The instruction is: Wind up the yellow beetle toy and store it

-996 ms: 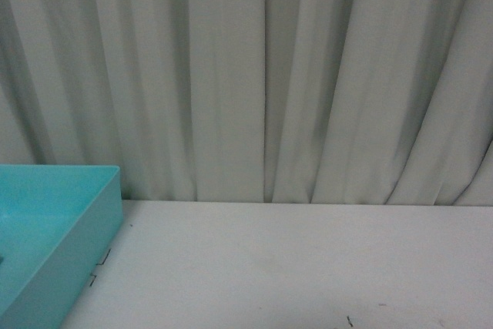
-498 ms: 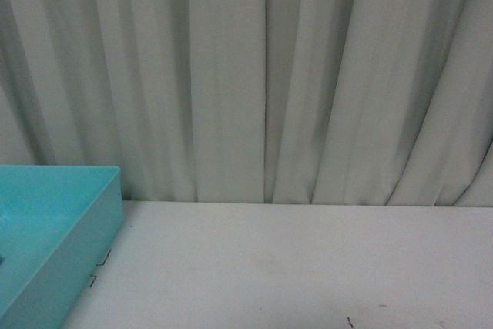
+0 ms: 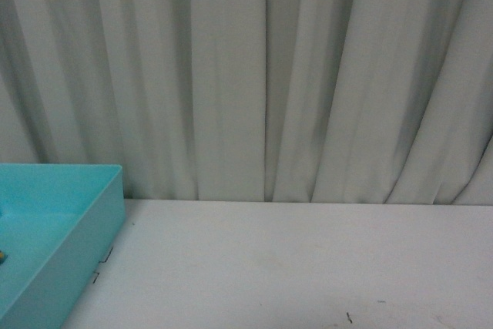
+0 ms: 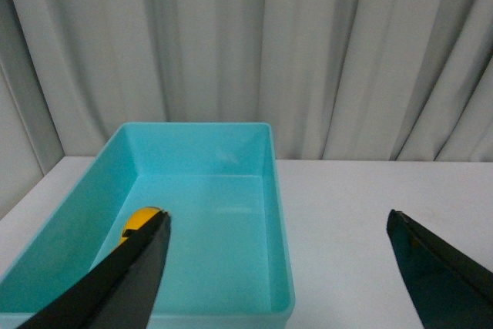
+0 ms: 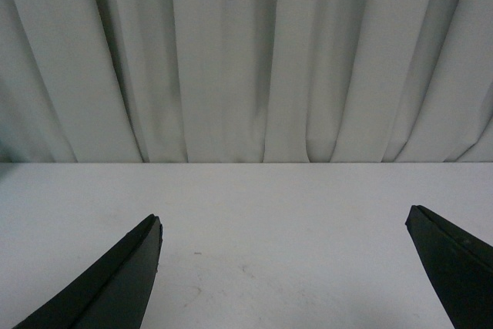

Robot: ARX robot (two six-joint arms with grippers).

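The left gripper [image 4: 277, 267] held its dark jaws spread wide, with nothing between them. Beyond them a turquoise bin [image 4: 279, 213] sat on the white bench [image 4: 370, 190], near the bench's far edge, where a pale pleated curtain [image 4: 308, 52] hung. Inside the bin, against one long wall, lay the yellow beetle toy [image 4: 141, 221], only a rounded yellow part showing, the rest hidden behind one jaw.
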